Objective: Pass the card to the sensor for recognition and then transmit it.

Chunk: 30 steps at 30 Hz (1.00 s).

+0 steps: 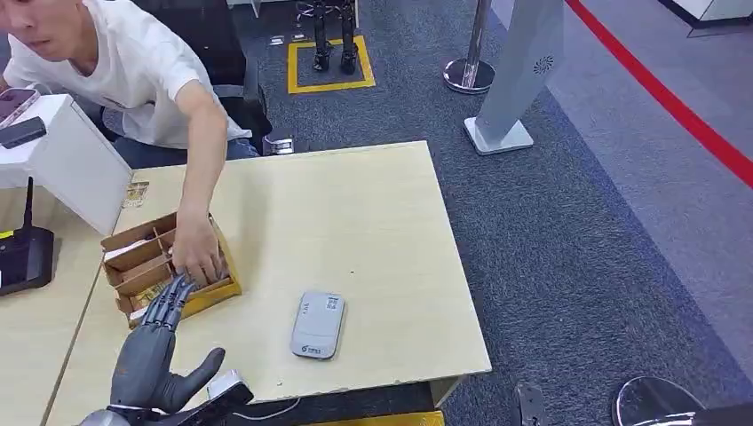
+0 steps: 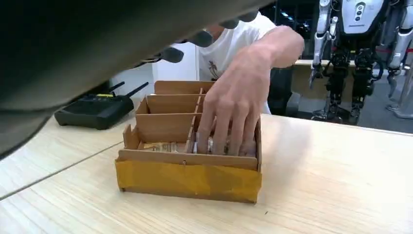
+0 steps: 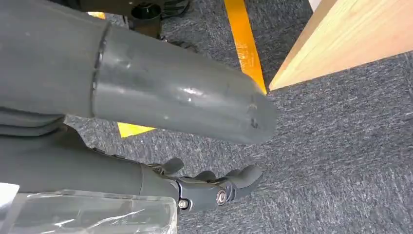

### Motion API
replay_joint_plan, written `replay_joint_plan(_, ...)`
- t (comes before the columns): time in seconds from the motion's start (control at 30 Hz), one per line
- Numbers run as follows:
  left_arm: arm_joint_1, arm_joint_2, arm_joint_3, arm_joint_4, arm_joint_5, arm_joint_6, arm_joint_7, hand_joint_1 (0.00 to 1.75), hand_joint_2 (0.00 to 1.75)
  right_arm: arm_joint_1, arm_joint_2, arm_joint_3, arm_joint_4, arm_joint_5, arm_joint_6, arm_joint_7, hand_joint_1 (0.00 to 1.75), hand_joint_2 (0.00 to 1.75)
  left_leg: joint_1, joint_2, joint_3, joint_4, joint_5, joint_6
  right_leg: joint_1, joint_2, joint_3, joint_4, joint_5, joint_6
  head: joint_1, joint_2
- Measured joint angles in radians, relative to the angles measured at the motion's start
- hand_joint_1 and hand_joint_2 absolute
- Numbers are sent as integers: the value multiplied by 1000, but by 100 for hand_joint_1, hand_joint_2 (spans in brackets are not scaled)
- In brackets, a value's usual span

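Note:
A partitioned cardboard box (image 1: pixel 217 293) (image 2: pixel 190 180) with a yellow-taped front sits at the table's left. Cards (image 2: pixel 158 146) lie in its front compartment. A person's hand (image 1: pixel 197 253) (image 2: pixel 234 109) reaches into that compartment, fingers down among the cards. My left hand (image 1: pixel 158 346) (image 2: pixel 97 53) hovers just in front of the box, fingers spread and pointing at it, holding nothing. Its fingertips (image 1: pixel 176 291) are near the box's front edge, close to the person's hand. The grey card sensor (image 1: pixel 317 325) lies flat on the table, right of my left hand. My right hand (image 3: pixel 209 187) hangs beside the table over the carpet, holding nothing.
A person in a white shirt (image 1: pixel 133 71) sits behind the wooden table (image 1: pixel 355 222). A white box (image 1: pixel 62 160) and a black router (image 1: pixel 22 257) (image 2: pixel 92 109) stand at the left. On the carpet to the right are a grey sign stand (image 1: pixel 519 80) and a stanchion base (image 1: pixel 469 75). Another robot (image 2: pixel 358 53) stands beyond the table.

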Motion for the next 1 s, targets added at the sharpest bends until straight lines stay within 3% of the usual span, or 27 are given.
replay_joint_plan(0.03, 0, -1, 0, -1, 0, 0, -2, 0, 0, 0, 0, 0, 0, 0, 0, 0, 0, 0, 0, 0, 0, 0, 0, 0, 0, 0, 0, 0, 0, 0, 0, 0)
replay_joint_plan(0.07, 0, -2, 0, -2, 0, 0, -4, 0, 175, 0, -1, 0, 0, 1, 0, 0, 0, 0, 0, 0, 0, 0, 0, 0, 0, 0, 0, 0, 0, 0, 0, 0)
replay_joint_plan(1.0, 1, -3, 0, -5, 1, 6, -10, 0, 175, 0, -3, -2, 0, 12, 0, 2, 0, 0, 0, 0, 0, 0, 0, 0, 0, 0, 0, 0, 0, 0, 0, 0)
